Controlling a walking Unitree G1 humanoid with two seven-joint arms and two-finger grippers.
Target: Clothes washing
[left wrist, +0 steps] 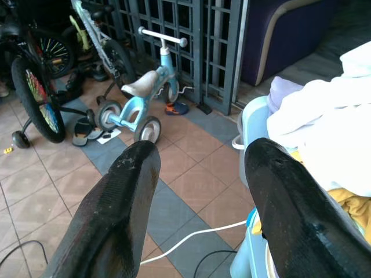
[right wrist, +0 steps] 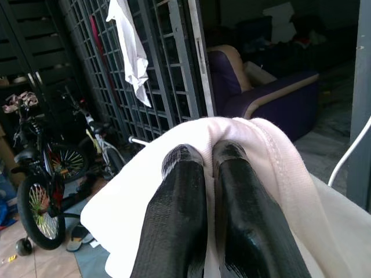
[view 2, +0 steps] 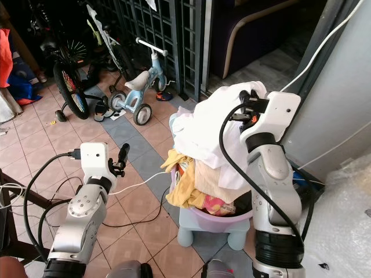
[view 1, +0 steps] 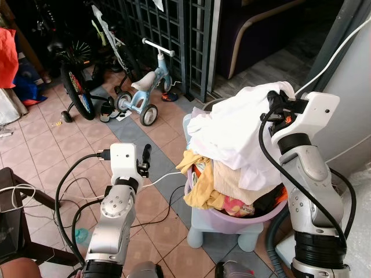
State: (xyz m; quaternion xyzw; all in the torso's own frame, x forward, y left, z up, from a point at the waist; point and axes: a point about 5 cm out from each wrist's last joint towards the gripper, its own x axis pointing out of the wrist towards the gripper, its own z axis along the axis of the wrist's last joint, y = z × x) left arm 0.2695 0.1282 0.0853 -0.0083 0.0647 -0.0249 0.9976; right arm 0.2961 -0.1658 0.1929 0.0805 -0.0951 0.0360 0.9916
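Observation:
A purple laundry basket (view 1: 264, 216) heaped with clothes stands on a pale blue stool (view 1: 215, 233). A white garment (view 1: 232, 136) lies draped over the top of the pile, with yellow cloth (view 1: 197, 185) hanging beneath it. My right gripper (right wrist: 210, 157) is shut on the white garment (right wrist: 139, 202) and holds its top fold raised above the basket. My left gripper (left wrist: 200, 168) is open and holds nothing; it hovers left of the basket (left wrist: 255, 220) at about rim height.
A pale blue balance bike (view 1: 142, 92) and a black bicycle (view 1: 75, 81) stand by a dark metal grille (view 1: 168, 29). Black and white cables (view 1: 162, 179) run across the tiled floor. A grey wall (view 1: 353, 87) rises at right, and a dark stool (view 1: 17, 231) stands at lower left.

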